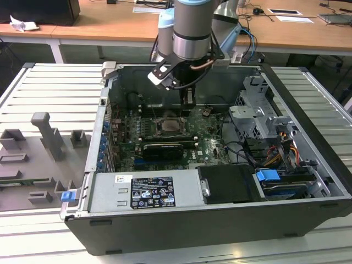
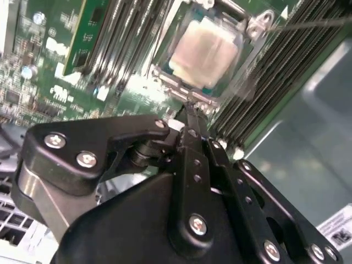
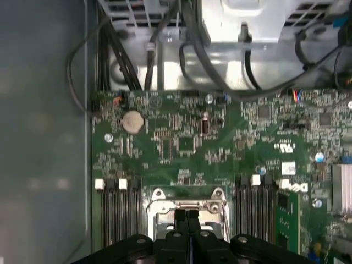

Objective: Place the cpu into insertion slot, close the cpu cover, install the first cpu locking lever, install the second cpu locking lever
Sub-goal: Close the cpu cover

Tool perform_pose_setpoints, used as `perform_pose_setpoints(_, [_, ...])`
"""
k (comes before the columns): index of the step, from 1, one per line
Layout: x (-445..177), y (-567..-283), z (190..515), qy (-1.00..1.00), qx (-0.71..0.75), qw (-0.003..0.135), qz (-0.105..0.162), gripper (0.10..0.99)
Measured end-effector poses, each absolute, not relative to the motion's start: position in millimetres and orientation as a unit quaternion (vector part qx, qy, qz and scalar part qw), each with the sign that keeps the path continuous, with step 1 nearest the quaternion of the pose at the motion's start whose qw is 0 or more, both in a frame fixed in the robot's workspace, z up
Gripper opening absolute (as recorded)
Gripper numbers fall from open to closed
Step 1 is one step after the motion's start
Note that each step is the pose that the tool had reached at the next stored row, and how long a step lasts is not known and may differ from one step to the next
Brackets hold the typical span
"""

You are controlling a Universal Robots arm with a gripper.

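Pincer [image 2: 189, 110] first: you have it closed, the two fingers pressed flat together with nothing between them. Judged from that, it is set up as a narrow pushing tip rather than a grasp, since thin metal parts round a socket need a push rather than a pinch. In the second wrist view the cpu [image 2: 204, 48] lies face up in the insertion slot [image 3: 160, 207], its pale metal top showing through the window of the cpu cover [image 2: 175, 82]. The cover looks laid down round the chip (whether it is fully seated, or any lever latched, you cannot tell from here). The closed tip sits just beside the socket's near edge; whether it touches is unclear. In the first wrist view the fingers meet on the socket's centre line, between the two banks of memory slots [image 3: 118, 220] on the green circuit board [image 3: 187, 143], which suits a straight push. In the exterior view the arm reaches down into the open computer case [image 1: 181, 234], which lies on its side on the ribbed desk [image 1: 49, 88] so that the board faces up.
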State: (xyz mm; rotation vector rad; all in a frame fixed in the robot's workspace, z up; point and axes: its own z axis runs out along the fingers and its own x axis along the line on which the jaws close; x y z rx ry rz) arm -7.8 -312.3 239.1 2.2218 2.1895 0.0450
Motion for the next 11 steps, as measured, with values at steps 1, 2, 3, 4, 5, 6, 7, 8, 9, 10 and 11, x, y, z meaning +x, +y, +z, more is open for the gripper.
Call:
perform_pose_setpoints(1, [-9.1, -312.3, 237.1, 0.702, 0.712, 0.011, 0.014, 0.106])
perform_pose_setpoints(2, [-10.8, -312.1, 234.6, 0.702, 0.712, 0.011, 0.014, 0.106])
perform_pose_setpoints(3, [-11.9, -311.9, 232.7, 0.702, 0.712, 0.011, 0.014, 0.106])
perform_pose_setpoints(4, [-13.5, -311.7, 230.4, 0.702, 0.712, 0.011, 0.014, 0.106])
perform_pose_setpoints(5, [-14.7, -311.5, 229.5, 0.702, 0.712, 0.011, 0.014, 0.106])
perform_pose_setpoints(6, [-18.3, -311.4, 228.6, 0.702, 0.712, 0.011, 0.014, 0.106])
perform_pose_setpoints(7, [-20.9, -311.4, 228.5, 0.702, 0.712, 0.011, 0.014, 0.106])
perform_pose_setpoints(8, [-23.7, -311.3, 228.3, 0.702, 0.712, 0.011, 0.014, 0.106])
perform_pose_setpoints(9, [-28.1, -311.2, 228.3, 0.702, 0.712, 0.011, 0.014, 0.106])
perform_pose_setpoints(10, [-29.6, -311.2, 228.3, 0.702, 0.712, 0.011, 0.014, 0.106])
perform_pose_setpoints(11, [-31.5, -311.2, 228.3, 0.702, 0.712, 0.011, 0.014, 0.106])
